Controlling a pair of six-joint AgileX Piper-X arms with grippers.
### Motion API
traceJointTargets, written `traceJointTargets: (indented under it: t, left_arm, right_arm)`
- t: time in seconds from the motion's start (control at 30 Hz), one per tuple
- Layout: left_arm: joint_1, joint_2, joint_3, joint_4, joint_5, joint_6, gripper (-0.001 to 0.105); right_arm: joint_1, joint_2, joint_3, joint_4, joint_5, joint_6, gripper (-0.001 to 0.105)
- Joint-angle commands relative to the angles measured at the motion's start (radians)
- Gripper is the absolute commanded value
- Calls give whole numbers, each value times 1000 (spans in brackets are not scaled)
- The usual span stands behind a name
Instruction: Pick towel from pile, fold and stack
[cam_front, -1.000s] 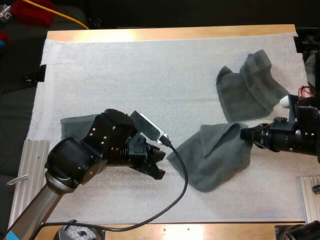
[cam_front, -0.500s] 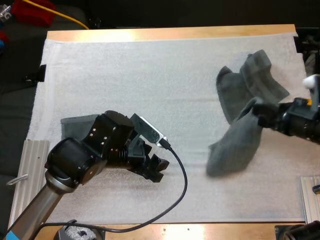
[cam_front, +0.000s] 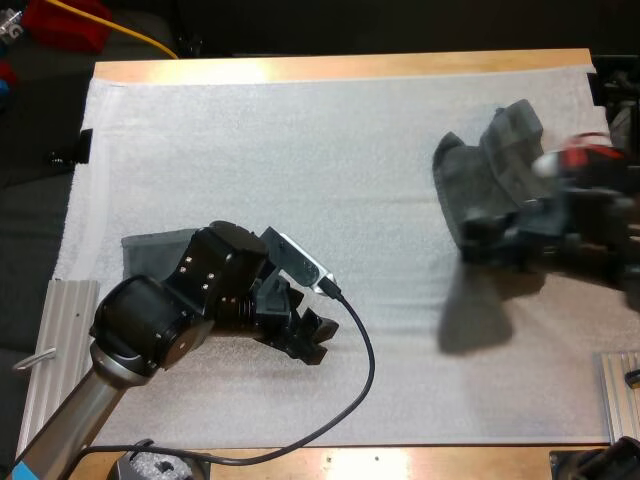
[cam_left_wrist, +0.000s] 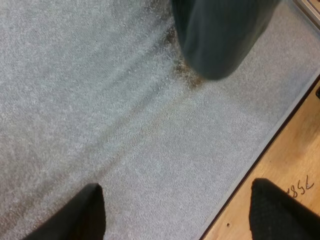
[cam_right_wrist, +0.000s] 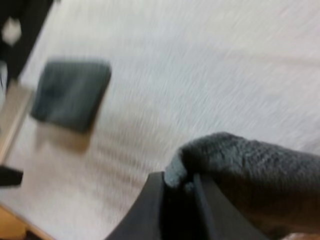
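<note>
My left tool (cam_front: 308, 340) hangs wide and empty over the mat (cam_front: 300, 150), near the folded towel (cam_front: 150, 248). Farther off, my right tool (cam_right_wrist: 178, 189) pinches a lifted towel (cam_right_wrist: 250, 155) beside the pile (cam_front: 500, 150). That thin edge-grip may slip, or the hanging cloth may snag the pile.

mat (cam_front: 300, 150): white nubbly cloth | towel (cam_right_wrist: 250, 155): dark fuzzy matt cloth | table (cam_front: 340, 66): smooth wood, slight sheen
</note>
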Motion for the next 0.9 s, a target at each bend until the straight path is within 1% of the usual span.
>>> traceJointTargets:
  t: [0.0,0.13,0.2,0.3,0.37,0.47,0.57,0.63,0.67,0.73,0.77,0.8,0.83,0.87]
  left_arm:
    - [0,-7,-4,-3,-12,6,60]
    - [0,-7,-4,11,-12,6,60]
    - [0,-7,-4,26,-14,8,60]
    - [0,-7,-4,53,-17,21,60]
    - [0,-7,-4,70,-27,22,60]
    - [0,-7,-4,100,-55,28,60]
    - [0,-7,-4,111,-73,38,60]
    - [0,-7,-4,116,-80,40,60]
    - [0,-7,-4,123,-93,43,60]
    - [0,-7,-4,137,-122,47,60]
    - [0,-7,-4,142,-126,49,60]
    - [0,-7,-4,147,-127,51,60]
    - [0,-9,-4,149,-127,51,60]
    - [0,-8,-4,155,-127,55,60]
  right_arm:
    - [53,38,-8,-16,27,3,1]
    - [167,139,-8,-73,46,32,1]
    - [216,191,-8,-139,46,60,1]
    - [256,249,-8,-226,45,85,1]
    - [259,281,-8,-253,27,100,1]
    - [259,340,-8,-257,-16,112,1]
    - [259,386,-8,-261,-85,112,1]
    - [259,407,-8,-262,-111,112,1]
    - [259,415,-8,-262,-127,112,2]
    - [259,426,-8,-265,-153,111,9]
    - [259,428,-8,-270,-162,106,16]
    - [259,428,-8,-278,-173,98,25]
    - [259,428,-8,-284,-179,87,30]
    - [259,428,-8,-296,-188,63,40]
